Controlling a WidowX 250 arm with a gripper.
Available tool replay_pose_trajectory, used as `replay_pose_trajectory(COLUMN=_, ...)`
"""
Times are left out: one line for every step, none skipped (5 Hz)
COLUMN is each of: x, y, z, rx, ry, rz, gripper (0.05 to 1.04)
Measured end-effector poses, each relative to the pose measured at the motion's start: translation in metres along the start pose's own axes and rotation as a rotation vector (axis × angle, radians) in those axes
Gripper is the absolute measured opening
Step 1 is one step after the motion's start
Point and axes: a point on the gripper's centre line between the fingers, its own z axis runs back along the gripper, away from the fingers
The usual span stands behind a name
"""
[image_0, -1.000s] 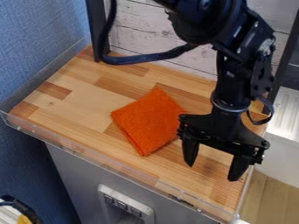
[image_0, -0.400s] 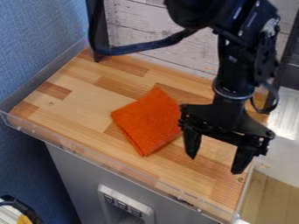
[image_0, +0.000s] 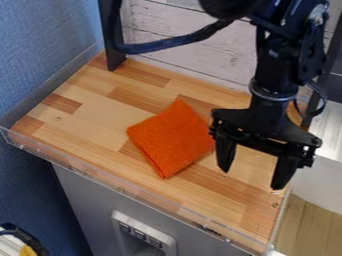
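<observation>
1. Camera view, the cloth: a folded orange cloth lies flat at about the middle of the wooden tabletop. Its layers look thin and soft, so fingertips closing too high could slide off or lift just one layer and unfold it.
2. Camera view, the gripper: the black gripper hangs over the tabletop's right side, fingers spread apart, nothing between them. Lowered straight there, it would probably meet bare wood beside the cloth; pressed too hard, the tips could jam.
3. Camera view, the edges: a see-through guard runs along the tabletop's front. A swing too low and too far forward could knock it. At the tabletop's back, the looping cable might snag on the dark post.
</observation>
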Motion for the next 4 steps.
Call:
replay_pose_trajectory(x=0.003, y=-0.001, z=0.003, rx=-0.002, ry=-0.004, rz=0.006, gripper=0.997)
replay_pose_trajectory(x=0.007, y=-0.002, z=0.005, rx=0.0, ry=-0.003, rz=0.008, gripper=0.998)
replay_pose_trajectory(x=0.011, y=-0.003, z=0.003, rx=0.009, ry=0.004, rz=0.005, gripper=0.999)
replay_pose_trajectory(x=0.017, y=-0.002, z=0.004, rx=0.016, ry=0.014, rz=0.014, gripper=0.999)
